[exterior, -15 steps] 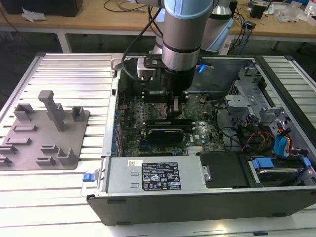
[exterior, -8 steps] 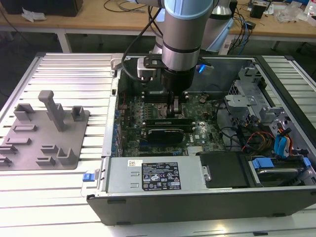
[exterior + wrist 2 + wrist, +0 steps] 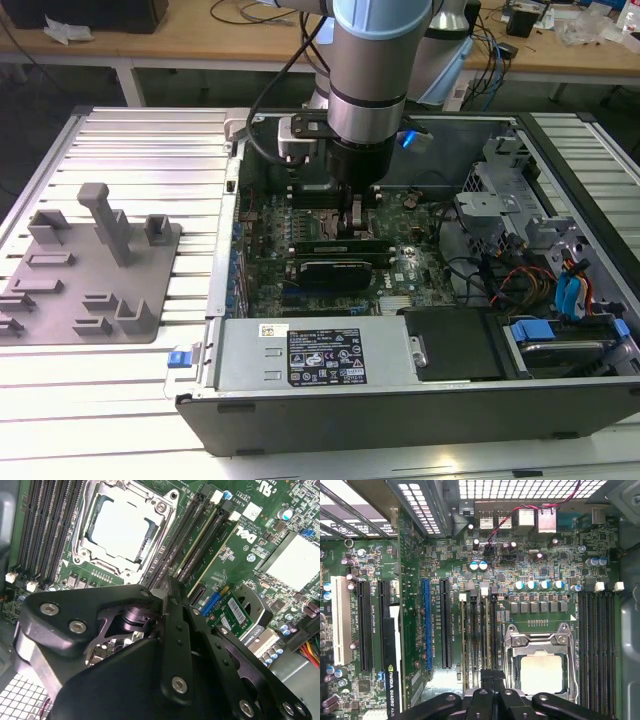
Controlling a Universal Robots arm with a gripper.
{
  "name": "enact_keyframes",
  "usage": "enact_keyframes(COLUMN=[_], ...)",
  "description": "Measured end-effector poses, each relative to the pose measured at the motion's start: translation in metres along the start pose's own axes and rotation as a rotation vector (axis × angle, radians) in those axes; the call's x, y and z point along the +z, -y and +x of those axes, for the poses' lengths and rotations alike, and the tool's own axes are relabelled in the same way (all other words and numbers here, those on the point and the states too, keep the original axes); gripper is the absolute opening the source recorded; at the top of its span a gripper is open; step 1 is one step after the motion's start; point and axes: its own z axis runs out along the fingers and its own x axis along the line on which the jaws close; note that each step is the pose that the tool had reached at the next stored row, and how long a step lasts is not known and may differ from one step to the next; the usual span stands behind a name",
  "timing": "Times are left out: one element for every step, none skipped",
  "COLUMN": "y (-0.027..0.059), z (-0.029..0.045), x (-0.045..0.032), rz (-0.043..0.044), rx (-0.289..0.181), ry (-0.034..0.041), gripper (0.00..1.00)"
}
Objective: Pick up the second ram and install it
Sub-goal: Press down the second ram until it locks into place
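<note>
My gripper [image 3: 355,228] reaches down into the open computer case [image 3: 300,420], over the memory slots beside the processor socket [image 3: 122,527]. In both wrist views its black fingers [image 3: 172,630] are pressed together with nothing showing between them. The fingertips end above the slots [image 3: 477,635]. A long green stick, the ram [image 3: 217,547], stands in a slot close beside the fingertips. I cannot tell whether they touch it. The grey holder tray [image 3: 90,290] lies outside the case on the exterior view's left, with no stick in it.
A wider black card [image 3: 340,270] sits in the board just in front of the gripper. The power supply [image 3: 310,355] lines the near side of the case. Drive cages and cables [image 3: 530,250] fill the exterior view's right. A second bank of memory slots [image 3: 595,645] lies beyond the socket [image 3: 540,672].
</note>
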Motion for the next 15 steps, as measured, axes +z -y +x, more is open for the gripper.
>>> enact_keyframes(y=[0.0000, 0.0000, 0.0000, 0.0000, 0.0001, 0.0007, 0.0027, 0.0046, 0.0058, 0.0067, 0.0088, 0.0108, 0.0137, 0.0164, 0.0188], z=[0.0000, 0.0000, 0.0000, 0.0000, 0.0000, 0.0000, 0.0000, -0.0001, -0.0002, -0.0002, -0.0003, -0.0003, -0.0004, -0.0005, -0.0006], x=[0.0000, 0.0000, 0.0000, 0.0000, 0.0000, 0.0000, 0.0000, 0.0000, 0.0000, 0.0000, 0.0000, 0.0000, 0.0001, 0.0001, 0.0001], rz=[0.0000, -0.0001, 0.0000, -0.0001, -0.0001, -0.0003, -0.0009, -0.0013, -0.0016, -0.0018, -0.0024, -0.0031, -0.0041, -0.0048, -0.0053], rx=[0.000, 0.000, 0.000, 0.000, 0.000, 0.000, 0.000, 0.000, 0.000, 0.000, 0.000, 0.000, 0.000, 0.000, 0.000], ry=[0.0001, 0.0003, 0.0004, 0.0005, 0.0007, 0.0007, 0.0006, 0.0007, 0.0006, 0.0006, 0.0006, 0.0006, 0.0006, 0.0005, 0.0005], gripper=[0.08, 0.08, 0.08, 0.08, 0.08, 0.08, 0.08, 0.08, 0.08, 0.08, 0.08, 0.08, 0.08, 0.08, 0.08])
